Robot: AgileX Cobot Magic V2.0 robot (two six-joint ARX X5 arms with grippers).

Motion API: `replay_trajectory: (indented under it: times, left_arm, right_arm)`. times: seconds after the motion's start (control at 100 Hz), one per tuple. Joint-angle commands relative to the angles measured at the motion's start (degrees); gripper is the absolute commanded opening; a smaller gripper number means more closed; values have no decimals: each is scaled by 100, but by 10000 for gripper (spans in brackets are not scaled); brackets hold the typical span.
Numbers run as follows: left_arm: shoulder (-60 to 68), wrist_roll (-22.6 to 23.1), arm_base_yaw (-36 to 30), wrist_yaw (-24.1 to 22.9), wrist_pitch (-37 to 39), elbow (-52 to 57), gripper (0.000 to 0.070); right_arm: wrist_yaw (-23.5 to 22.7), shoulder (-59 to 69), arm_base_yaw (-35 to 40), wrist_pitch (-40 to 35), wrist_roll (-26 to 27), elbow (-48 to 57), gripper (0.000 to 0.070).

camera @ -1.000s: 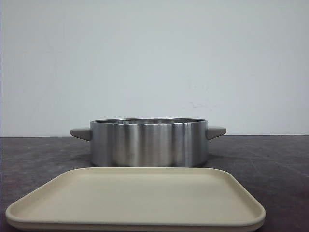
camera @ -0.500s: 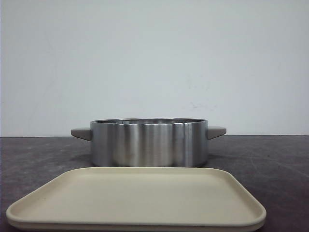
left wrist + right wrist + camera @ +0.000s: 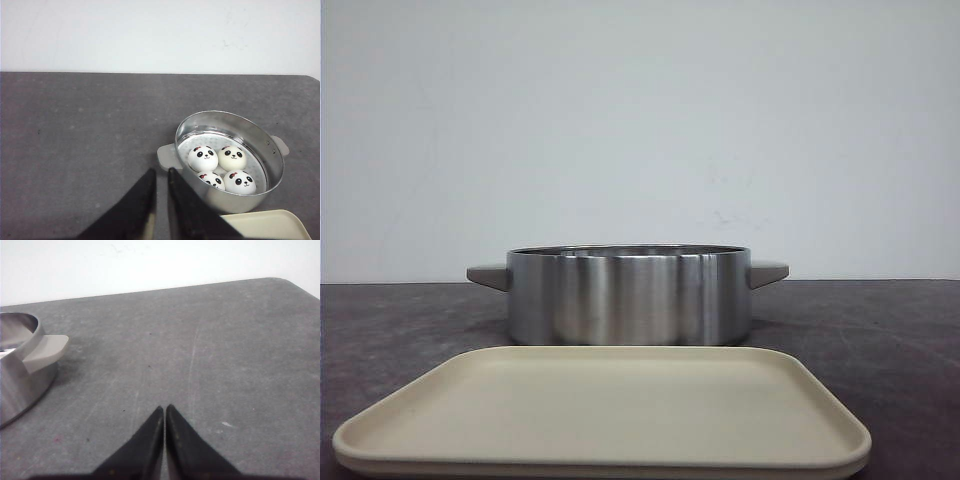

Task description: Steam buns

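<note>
Several white panda-faced buns (image 3: 203, 158) lie together inside the steel steamer pot (image 3: 272, 165), seen in the left wrist view. In the front view only the pot's wall (image 3: 630, 295) shows and the buns are hidden. My left gripper (image 3: 161, 172) hangs above the table just beside the pot's near handle (image 3: 167, 156), empty, its jaws a narrow gap apart. My right gripper (image 3: 164, 409) is shut and empty over bare table on the other side of the pot (image 3: 20, 375). Neither gripper shows in the front view.
A beige rectangular tray (image 3: 610, 410) lies empty in front of the pot, and its corner shows in the left wrist view (image 3: 265, 225). The pot has grey side handles (image 3: 47, 350). The dark grey table (image 3: 210, 350) meets a white wall behind.
</note>
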Motion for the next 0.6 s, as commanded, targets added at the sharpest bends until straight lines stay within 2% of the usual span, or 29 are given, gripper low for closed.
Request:
replay_trajectory:
  times: [0.0,0.35,0.45,0.52,0.59]
  left_arm:
    - [31,-4,-26,-17,66,98,0]
    - [-37,33,133,-15,42,98,0]
    - [-221,-55,496,-7,15,96,0]
    - [-407,-302,905,11,-26,94,0]
    - [-555,-308,1353,9,92,35,0]
  right_arm:
    - [-4,-4,7,70,20,-22,7]
    - [-4,-4,7,70,20,-22,7]
    - [-4,-4,7,70,20,-22,7]
    - [-4,-4,7,70,20,-22,7]
    - [-4,-4,7,70,20,-22,7]
